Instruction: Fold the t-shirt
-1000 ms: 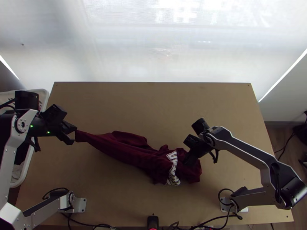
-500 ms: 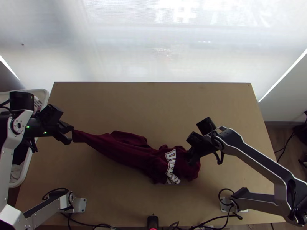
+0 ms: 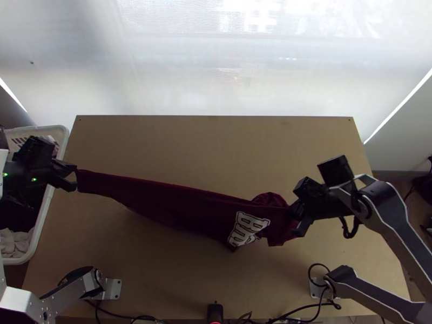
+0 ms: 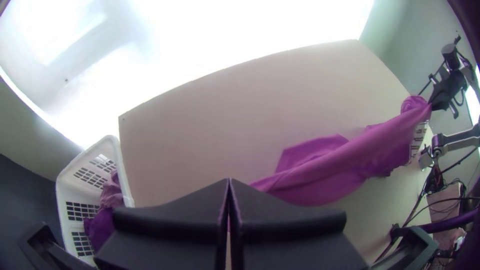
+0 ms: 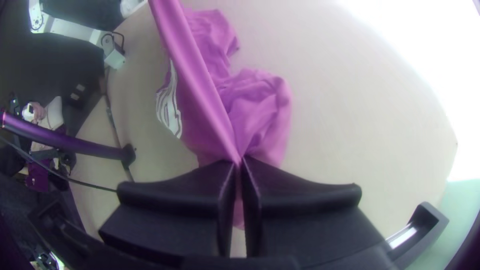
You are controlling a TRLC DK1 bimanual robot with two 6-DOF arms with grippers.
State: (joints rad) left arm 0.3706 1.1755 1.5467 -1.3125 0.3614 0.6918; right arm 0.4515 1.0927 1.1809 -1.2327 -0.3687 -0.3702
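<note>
Left gripper (image 3: 75,178) pinches one end of the shirt (image 3: 162,202) at the table's (image 3: 227,146) left edge; right gripper (image 3: 296,217) pinches it beyond the white print (image 3: 245,229), inside the right edge. Cloth is drawn out lengthwise, bunched near the print, probably to straighten it before folding. Basket (image 4: 66,192) stands outside the left edge. Count: two grippers, one shirt, one basket.

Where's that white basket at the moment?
In the top view, the white basket stands at the far left, right beside the table, near the left gripper.
</note>
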